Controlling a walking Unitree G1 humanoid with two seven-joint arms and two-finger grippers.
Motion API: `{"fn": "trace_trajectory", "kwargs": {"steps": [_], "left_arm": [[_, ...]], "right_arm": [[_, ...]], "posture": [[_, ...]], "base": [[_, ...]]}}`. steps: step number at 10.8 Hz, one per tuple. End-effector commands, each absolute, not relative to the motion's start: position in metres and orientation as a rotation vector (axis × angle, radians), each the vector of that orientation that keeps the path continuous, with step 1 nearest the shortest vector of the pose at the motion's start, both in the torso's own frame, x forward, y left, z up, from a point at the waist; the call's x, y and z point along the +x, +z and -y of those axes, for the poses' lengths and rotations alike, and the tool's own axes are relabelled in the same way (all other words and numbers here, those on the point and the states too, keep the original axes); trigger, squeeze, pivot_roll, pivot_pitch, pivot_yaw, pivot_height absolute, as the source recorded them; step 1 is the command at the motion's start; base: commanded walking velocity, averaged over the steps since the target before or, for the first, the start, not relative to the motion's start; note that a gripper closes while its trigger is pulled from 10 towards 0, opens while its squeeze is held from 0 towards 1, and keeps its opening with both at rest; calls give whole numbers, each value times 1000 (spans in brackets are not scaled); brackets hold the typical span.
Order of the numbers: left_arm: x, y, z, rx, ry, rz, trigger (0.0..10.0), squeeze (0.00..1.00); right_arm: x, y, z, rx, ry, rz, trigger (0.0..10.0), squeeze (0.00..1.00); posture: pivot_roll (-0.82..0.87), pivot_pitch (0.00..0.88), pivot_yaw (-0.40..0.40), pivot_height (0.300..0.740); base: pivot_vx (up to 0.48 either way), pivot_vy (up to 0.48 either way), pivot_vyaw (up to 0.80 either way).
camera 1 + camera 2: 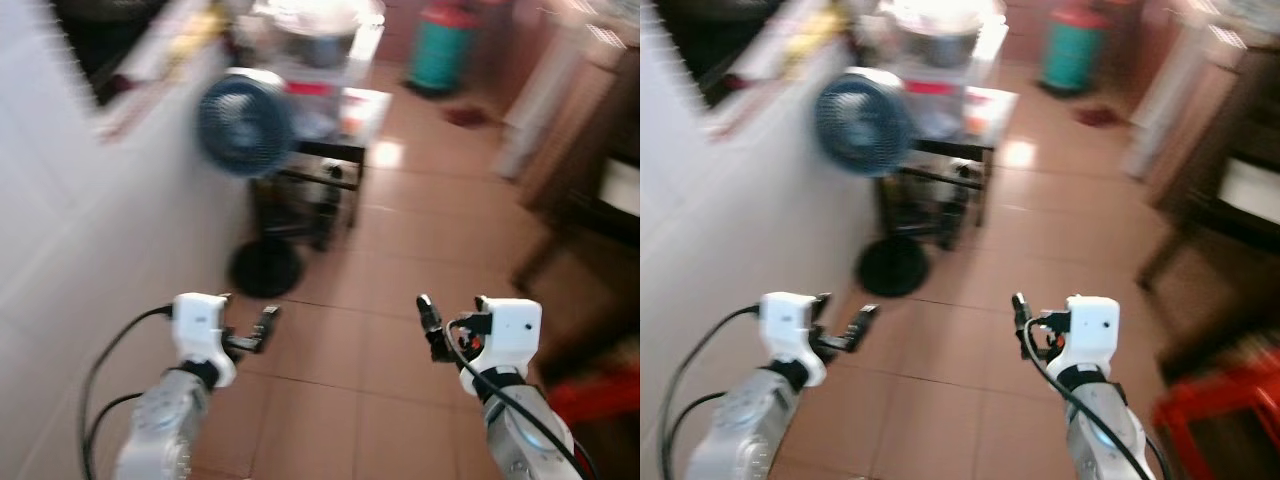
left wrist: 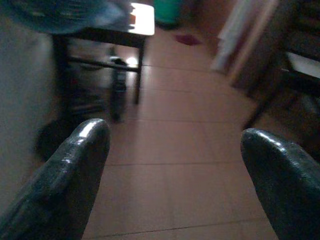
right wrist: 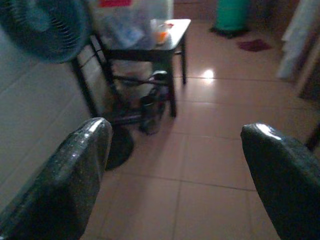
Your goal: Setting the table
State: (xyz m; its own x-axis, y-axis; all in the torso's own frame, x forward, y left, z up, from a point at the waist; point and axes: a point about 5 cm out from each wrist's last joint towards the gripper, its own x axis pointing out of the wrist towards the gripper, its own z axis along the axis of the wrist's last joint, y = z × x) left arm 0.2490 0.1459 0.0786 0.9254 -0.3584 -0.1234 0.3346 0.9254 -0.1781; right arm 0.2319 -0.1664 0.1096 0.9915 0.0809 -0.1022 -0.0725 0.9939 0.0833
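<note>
Tableware for the setting is nowhere that we can make out; both our grippers are empty. We take the blue round pedestal fan (image 1: 245, 125) as our landmark. Nearest to us, on the near side of the fan, our left gripper (image 1: 255, 333) is raised over the reddish-brown floor tiles (image 1: 400, 250), its two black fingers (image 2: 75, 165) spread wide with nothing between them. Our right gripper (image 1: 432, 325) is level with it and farther from the fan, likewise spread and empty, as its fingers (image 3: 70, 175) show in the right wrist view. Directly behind the fan stands a small black-framed side table (image 1: 340, 150) with a pale top, carrying blurred containers; something orange (image 3: 161, 36) sits there, but we cannot tell what it is. We judge the table lies ahead and toward our left, so the left arm is the nearer one. Beyond the fan and table, a teal cylinder with a red top (image 1: 440, 45) stands on the floor. Far across from the fan, dark wooden furniture (image 1: 590, 190) is cut off at the edge. The whole scene is motion-blurred, and the wall beside the fan hides whatever lies past it.
</note>
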Motion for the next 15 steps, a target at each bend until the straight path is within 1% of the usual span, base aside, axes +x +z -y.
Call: {"fn": "trace_trajectory", "kwargs": {"steps": [1,2,3,4,5,6,7,8,9,11,13,15], "left_arm": [[254,86,-151,-189,-327,-117,10000,0],[257,85,-155,-226,-299,-139,10000,0],[260,90,-155,-183,-314,-104,10000,0],[262,92,-153,-179,-324,-91,10000,0],[262,94,-152,-205,-319,-76,10000,0],[260,95,-159,-181,-288,-68,10000,0],[256,95,-167,-105,-252,-44,10000,0],[245,86,-178,-77,-240,-82,10000,0],[237,80,-183,-72,-253,-107,10000,0],[233,76,-184,-28,-280,-121,10000,0],[242,83,-178,-3,-294,-89,10000,0],[248,87,-177,11,-353,-96,10000,0]], "right_arm": [[234,111,165,79,76,-108,10000,0],[235,111,164,80,74,-110,10000,0],[235,111,162,81,75,-111,10000,0],[236,110,162,81,74,-111,10000,0],[234,111,162,84,69,-100,10000,0],[231,112,165,79,55,-88,10000,0],[225,110,168,80,37,-89,10000,0],[215,107,170,71,34,-98,10000,0],[209,105,172,57,26,-108,10000,0],[204,98,179,61,-14,-132,10000,0],[209,95,183,98,-76,-118,10000,0],[214,92,177,125,-107,-99,10000,0]], "posture": [[53,100,1,740],[54,99,1,740],[49,95,3,740],[45,90,6,740],[45,90,6,740],[41,83,10,740],[42,82,11,740],[40,83,16,740],[40,83,16,740],[43,85,17,740],[57,79,61,740],[69,77,114,740]], "base": [[0,0,-800],[0,0,-800],[0,0,-800],[0,0,-800],[0,0,0],[0,0,0],[0,0,0],[0,0,0],[0,0,0],[0,0,0],[0,0,0],[0,0,0]]}}
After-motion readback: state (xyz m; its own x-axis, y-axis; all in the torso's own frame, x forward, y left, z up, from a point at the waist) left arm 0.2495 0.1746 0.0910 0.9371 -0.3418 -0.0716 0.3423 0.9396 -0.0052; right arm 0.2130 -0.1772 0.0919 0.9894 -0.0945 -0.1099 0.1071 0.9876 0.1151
